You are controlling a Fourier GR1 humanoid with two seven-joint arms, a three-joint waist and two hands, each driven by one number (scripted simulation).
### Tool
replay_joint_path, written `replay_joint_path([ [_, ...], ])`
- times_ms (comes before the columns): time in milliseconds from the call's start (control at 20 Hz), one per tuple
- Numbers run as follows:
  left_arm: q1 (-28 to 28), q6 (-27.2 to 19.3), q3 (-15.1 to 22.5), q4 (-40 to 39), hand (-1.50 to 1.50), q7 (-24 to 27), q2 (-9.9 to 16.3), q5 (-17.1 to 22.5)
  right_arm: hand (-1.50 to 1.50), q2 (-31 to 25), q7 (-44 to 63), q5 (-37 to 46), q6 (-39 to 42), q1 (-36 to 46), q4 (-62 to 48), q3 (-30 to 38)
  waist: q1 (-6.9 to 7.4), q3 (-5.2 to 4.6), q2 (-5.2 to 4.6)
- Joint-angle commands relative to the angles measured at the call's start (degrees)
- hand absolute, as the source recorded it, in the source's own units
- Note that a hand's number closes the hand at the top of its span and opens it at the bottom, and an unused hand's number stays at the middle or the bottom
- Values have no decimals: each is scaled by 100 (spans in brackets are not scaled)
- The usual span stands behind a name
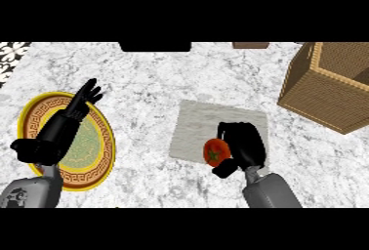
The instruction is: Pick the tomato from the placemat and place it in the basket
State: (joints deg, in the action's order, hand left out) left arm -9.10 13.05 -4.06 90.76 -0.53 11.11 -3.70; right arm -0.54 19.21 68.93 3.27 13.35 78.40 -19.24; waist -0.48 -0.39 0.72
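A red tomato (214,150) sits on the grey placemat (209,119) near its front edge. My right hand (243,142) is curled round the tomato from the right, fingers over its top and thumb below it. The wicker basket (317,95) stands at the right, beyond the placemat, its opening partly cut off by the view's edge. My left hand (69,117) rests open at the left, fingers straight and pointing away, above a round plate.
A yellow-rimmed patterned plate (97,161) lies under my left forearm at the left. A dark object (155,46) and a brown one (250,45) sit at the counter's far edge. Marble counter stretches between placemat and basket.
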Motion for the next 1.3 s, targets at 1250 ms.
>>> replay_joint_path([
  [1250,-215,8,-39,54,0,-196,-75,-14,150,-50,3961,-929,223,1682,4108,485,70,36,-77],
])
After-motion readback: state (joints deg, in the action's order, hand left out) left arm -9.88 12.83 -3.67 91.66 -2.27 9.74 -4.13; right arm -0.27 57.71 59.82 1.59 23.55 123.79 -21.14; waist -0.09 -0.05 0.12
